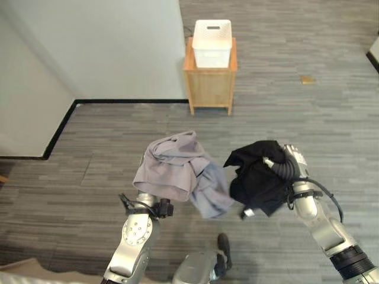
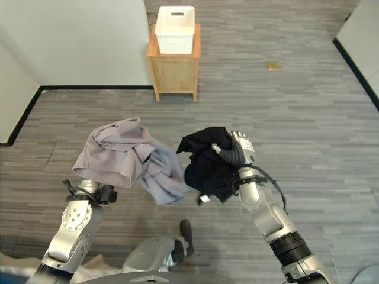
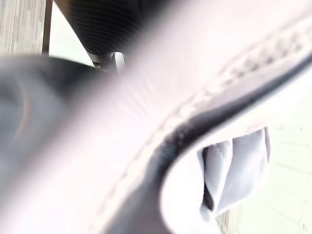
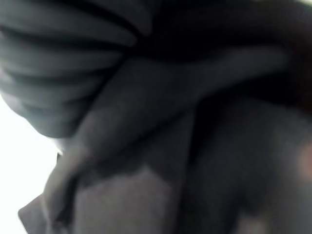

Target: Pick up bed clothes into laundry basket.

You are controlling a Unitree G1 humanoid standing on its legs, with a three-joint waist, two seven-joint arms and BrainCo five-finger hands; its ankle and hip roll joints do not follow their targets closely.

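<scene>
Head view, you've got both arms up with cloth on each. Left hand [image 1: 155, 204] sits at about 7 o'clock, buried under a bundled grey garment [image 1: 174, 168] that drapes over it and hangs toward centre; fingers are hidden in the cloth, so I can't tell whether they're curled or straight. The left wrist view just gives you pale grey fabric [image 3: 234, 170] with a stitched hem right up against the lens, plus a bit of the dark ribbed cover. Right hand [image 1: 283, 161] is at about 4 o'clock, its ribbed cover showing at the top right of a bunched black garment [image 1: 257, 177] that wraps the fingers; can't tell their state there either. The right wrist view shows dark folds of cloth [image 4: 161, 122] pressed close. The two bundles are just beside each other at frame centre, the grey one's lower flap close to the black one; can't say if they touch. Both are off the floor [image 1: 308, 118], which is grey plank. The white laundry basket [image 1: 212, 42] is at 12 o'clock, well apart from both hands, standing on a small wooden table [image 1: 210, 83] against the corner of a white wall [image 1: 106, 47]. I can't see the basket's inside from here. There's a small tan scrap [image 1: 307, 78] on the floor at about 2 o'clock.
</scene>
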